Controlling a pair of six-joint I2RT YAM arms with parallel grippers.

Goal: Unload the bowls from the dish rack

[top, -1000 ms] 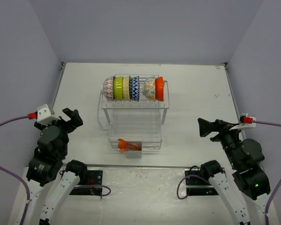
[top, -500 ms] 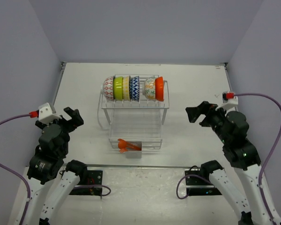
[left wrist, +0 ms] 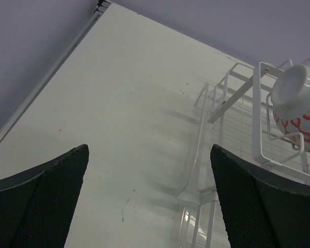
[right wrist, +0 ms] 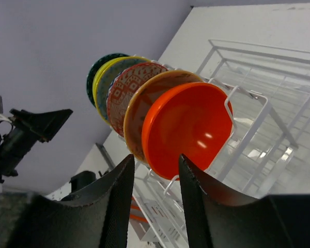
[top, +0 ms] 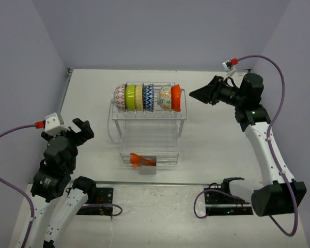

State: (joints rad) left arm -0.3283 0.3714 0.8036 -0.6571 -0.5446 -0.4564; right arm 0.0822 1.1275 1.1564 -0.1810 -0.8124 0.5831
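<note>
The left claw (top: pixel 80 130) is hanging near the front with its fingers spread wide, well apart from the dish rack (top: pixel 150 139). All six bowls (top: pixel 144 97) are standing in a row on the top shelf, so no bowl is out yet. The right claw (top: pixel 194 94) is pointing at the orange bowl (top: pixel 175 98) at the row's end, just beside it, fingers apart and holding nothing.

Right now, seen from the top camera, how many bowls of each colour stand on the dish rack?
red-patterned bowl: 1
lime green bowl: 1
cream-yellow bowl: 1
blue-patterned bowl: 1
white floral bowl: 1
plain orange bowl: 1
Total: 6 bowls on the dish rack
</note>
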